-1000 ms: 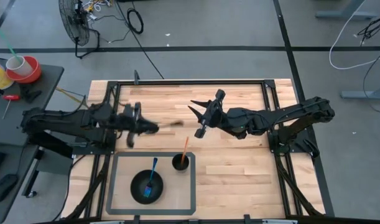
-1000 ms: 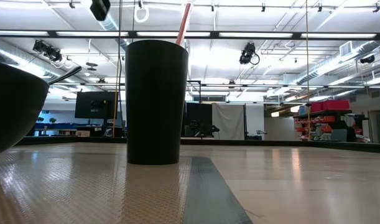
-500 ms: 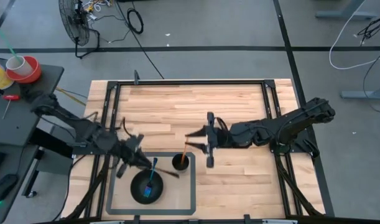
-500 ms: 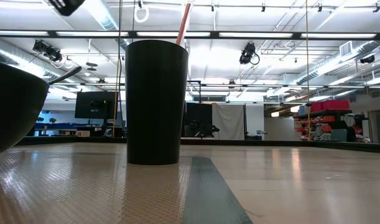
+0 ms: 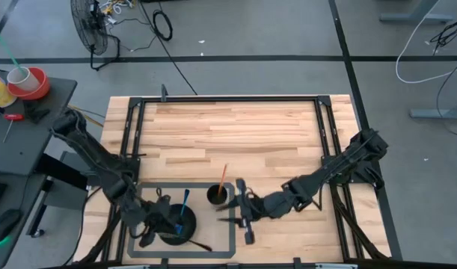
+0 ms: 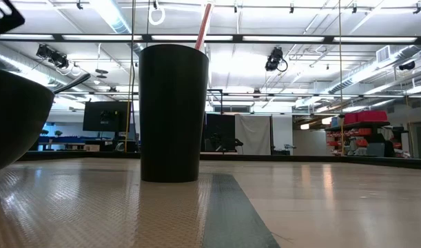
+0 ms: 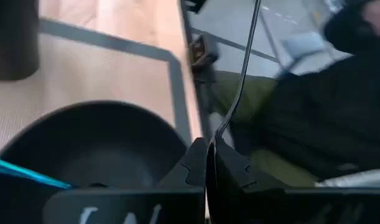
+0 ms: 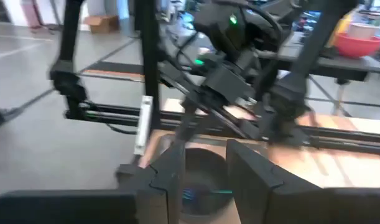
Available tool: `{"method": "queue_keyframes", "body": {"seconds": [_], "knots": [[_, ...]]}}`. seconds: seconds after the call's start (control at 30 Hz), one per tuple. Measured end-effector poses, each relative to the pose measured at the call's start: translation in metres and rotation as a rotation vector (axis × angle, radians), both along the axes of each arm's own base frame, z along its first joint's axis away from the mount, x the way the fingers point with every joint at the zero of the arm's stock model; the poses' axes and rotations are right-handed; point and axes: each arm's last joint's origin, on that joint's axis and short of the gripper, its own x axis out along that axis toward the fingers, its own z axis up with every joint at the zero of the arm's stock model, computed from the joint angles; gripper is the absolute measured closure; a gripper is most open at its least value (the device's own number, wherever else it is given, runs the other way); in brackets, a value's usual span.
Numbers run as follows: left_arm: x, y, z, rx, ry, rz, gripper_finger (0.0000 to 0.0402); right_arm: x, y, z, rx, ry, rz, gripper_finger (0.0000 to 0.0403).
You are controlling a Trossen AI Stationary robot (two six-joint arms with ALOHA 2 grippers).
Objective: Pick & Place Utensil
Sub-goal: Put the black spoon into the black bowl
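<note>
The blue utensil leans in the black bowl on the grey mat at the near edge of the wooden tabletop, and the orange utensil stands in the black cup just beside the bowl; in the low view the cup and its orange stick sit exactly as before. What differs is the arms. The left hand, half a second ago above the bowl's far rim, now sits low over the bowl itself, fingers pressed narrow together on a thin dark utensil whose end is in the air above the mat. The right hand, which hovered beside the orange utensil, has dropped toward the tabletop's near edge, right of the cup, its fingers standing partly open and empty.
</note>
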Motion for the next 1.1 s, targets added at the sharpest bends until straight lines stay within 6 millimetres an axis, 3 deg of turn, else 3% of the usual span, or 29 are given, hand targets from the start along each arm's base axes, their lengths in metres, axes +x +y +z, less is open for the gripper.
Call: {"method": "queue_keyframes", "body": {"seconds": [0.2, 0.43, 0.8, 1.1], "knots": [[0.007, -0.013, -0.025, 0.096, 0.036, 0.051, 0.0388, 0.003, 0.024, -0.017, 0.077, -0.016, -0.001, 0.0282], [0.012, -0.019, -0.045, 0.129, 0.098, 0.086, 0.039, -0.008, 0.054, -0.033, 0.144, -0.004, -0.045, 0.0282], [0.006, -0.018, -0.046, 0.187, 0.097, 0.089, 0.0387, -0.025, 0.091, -0.044, 0.275, -0.056, -0.077, 0.0282], [0.006, -0.013, -0.05, 0.255, 0.092, 0.168, 0.039, -0.025, 0.096, -0.054, 0.356, -0.041, -0.106, 0.0282]]}}
